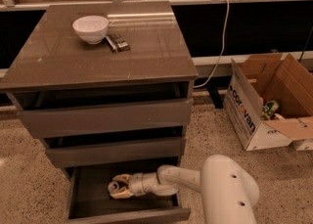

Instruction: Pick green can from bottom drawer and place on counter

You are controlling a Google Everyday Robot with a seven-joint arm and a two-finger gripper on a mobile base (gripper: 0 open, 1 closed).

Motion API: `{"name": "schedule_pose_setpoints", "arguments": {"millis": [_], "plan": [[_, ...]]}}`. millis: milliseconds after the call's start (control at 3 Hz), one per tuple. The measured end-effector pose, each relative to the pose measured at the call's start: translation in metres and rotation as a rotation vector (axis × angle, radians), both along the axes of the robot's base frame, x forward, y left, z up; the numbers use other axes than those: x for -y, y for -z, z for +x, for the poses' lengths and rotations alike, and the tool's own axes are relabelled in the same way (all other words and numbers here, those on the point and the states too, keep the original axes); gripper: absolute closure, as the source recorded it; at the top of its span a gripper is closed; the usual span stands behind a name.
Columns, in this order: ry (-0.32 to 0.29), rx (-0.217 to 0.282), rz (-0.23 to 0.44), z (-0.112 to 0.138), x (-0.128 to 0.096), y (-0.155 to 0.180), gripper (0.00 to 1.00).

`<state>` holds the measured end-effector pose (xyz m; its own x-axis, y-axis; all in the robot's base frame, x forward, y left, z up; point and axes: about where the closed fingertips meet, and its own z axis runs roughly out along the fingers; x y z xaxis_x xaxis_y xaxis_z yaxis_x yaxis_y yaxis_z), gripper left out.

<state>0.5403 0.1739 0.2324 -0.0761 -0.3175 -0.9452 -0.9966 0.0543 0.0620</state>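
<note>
We see the green can [114, 187] lying low in the open bottom drawer [128, 215] of the cabinet [107, 118], toward the middle of the tray, with only its pale silvery end showing between the two yellowish fingers [122, 178] of the gripper [117, 187], which are clenched on the can from either side. The white arm [178, 178] reaches into that lowest drawer from the cabinet's right front corner. On the counter [146, 47] that tops the cabinet stand a white bowl [91, 28] and a small dark object [118, 42] just beside it, while an open cardboard box [244, 118] sits on the floor to the cabinet's right.
</note>
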Motion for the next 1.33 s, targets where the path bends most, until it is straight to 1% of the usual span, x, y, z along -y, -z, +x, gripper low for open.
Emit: {"name": "schedule_pose_setpoints", "arguments": {"millis": [333,667,1000,1333], "plan": [[-0.032,0.041,0.104,0.01,0.019,-0.059,1.0],[-0.095,0.083,0.162,0.003,0.065,-0.137,1.0],[-0.232,0.131,0.163,-0.014,0.102,-0.224,1.0],[-0.383,0.185,0.131,-0.021,0.127,-0.302,1.0]]}}
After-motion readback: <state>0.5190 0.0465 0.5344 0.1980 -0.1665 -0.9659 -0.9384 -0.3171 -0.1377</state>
